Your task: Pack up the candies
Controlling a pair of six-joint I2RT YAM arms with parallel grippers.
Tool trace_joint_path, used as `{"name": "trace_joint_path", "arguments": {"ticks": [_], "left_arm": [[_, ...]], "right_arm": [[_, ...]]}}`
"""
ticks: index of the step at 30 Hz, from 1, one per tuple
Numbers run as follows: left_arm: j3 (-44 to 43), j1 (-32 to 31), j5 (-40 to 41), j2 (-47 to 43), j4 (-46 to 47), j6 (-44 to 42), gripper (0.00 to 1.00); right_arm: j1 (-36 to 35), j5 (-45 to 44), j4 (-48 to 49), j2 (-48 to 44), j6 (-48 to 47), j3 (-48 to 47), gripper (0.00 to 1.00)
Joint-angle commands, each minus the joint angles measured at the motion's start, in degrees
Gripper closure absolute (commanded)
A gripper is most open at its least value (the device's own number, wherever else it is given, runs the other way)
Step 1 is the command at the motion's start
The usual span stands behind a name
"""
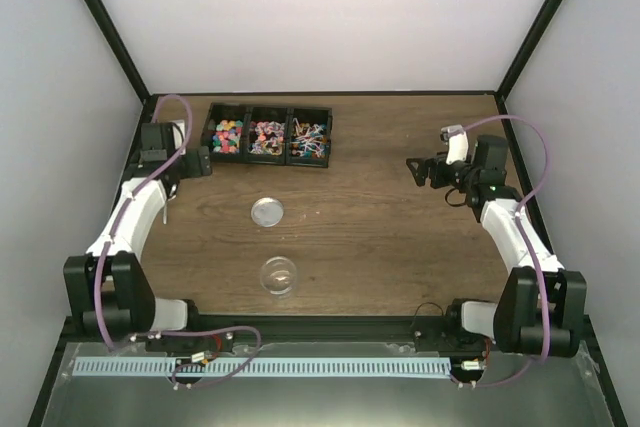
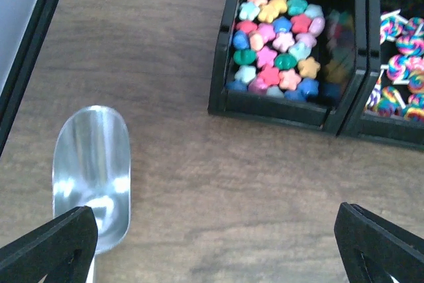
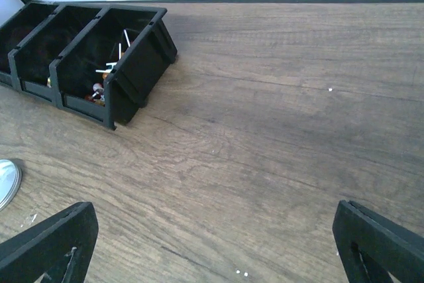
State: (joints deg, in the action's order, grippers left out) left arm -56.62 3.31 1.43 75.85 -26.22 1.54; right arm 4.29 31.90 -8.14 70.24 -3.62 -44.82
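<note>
Top view: my left gripper (image 1: 197, 161) hangs just beside the left end of the black three-bay bin (image 1: 268, 161), jaws spread wide with nothing between them. My right gripper (image 1: 415, 169) sits well apart over the right side of the table (image 1: 380, 237), equally wide and empty. The candies (image 1: 229, 136) all lie in the bin's bays at the far left. Mid-table a round lid (image 1: 266, 211) lies flat, and the clear round jar (image 1: 278, 275) stands open between it and my arm bases; no colour shows inside it. Left wrist view: a metal scoop (image 2: 93, 170) lies on the wood by my left finger, bowl bare. Star-shaped candies in pink, blue, yellow and green fill the nearest bay, swirl lollipops (image 2: 401, 57) the next. Right wrist view: the bin seen from its right end, white sticks showing in the nearest bay, the lid's edge at far left, bare wood between my fingers. My reading: packing not begun. The lid is off, nothing scooped. Left to do: take the scoop, load candies, tip them into the jar, probably close it.
</note>
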Motion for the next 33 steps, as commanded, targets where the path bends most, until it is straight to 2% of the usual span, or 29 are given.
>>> {"name": "trace_joint_path", "arguments": {"ticks": [1,4,12,18,30,33], "left_arm": [[-6.6,-0.4,-4.3,5.4,2.4,-1.2,0.0],[-13.8,-2.0,-7.3,13.2,0.9,-4.0,0.0],[-28.4,-7.8,-2.6,29.8,1.3,-4.8,0.01],[-36.1,-10.2,-1.4,39.1,0.4,-3.5,0.1],[-43.6,-12.9,3.7,49.6,-0.4,-4.0,0.41],[-45.2,-12.9,4.4,51.5,-1.3,-3.9,0.42]], "right_arm": [[-0.7,0.5,1.0,2.1,0.5,-4.7,0.0],[-0.7,0.3,0.4,4.0,0.0,-6.3,0.0],[-0.7,-1.2,-0.6,7.4,-1.6,-10.4,0.0],[-0.7,-2.0,-0.3,9.1,-1.7,-12.1,0.0],[-0.7,-3.5,-0.1,11.5,-1.0,-13.6,0.0],[-0.7,-3.4,-0.4,11.9,-0.8,-14.3,0.0]]}}
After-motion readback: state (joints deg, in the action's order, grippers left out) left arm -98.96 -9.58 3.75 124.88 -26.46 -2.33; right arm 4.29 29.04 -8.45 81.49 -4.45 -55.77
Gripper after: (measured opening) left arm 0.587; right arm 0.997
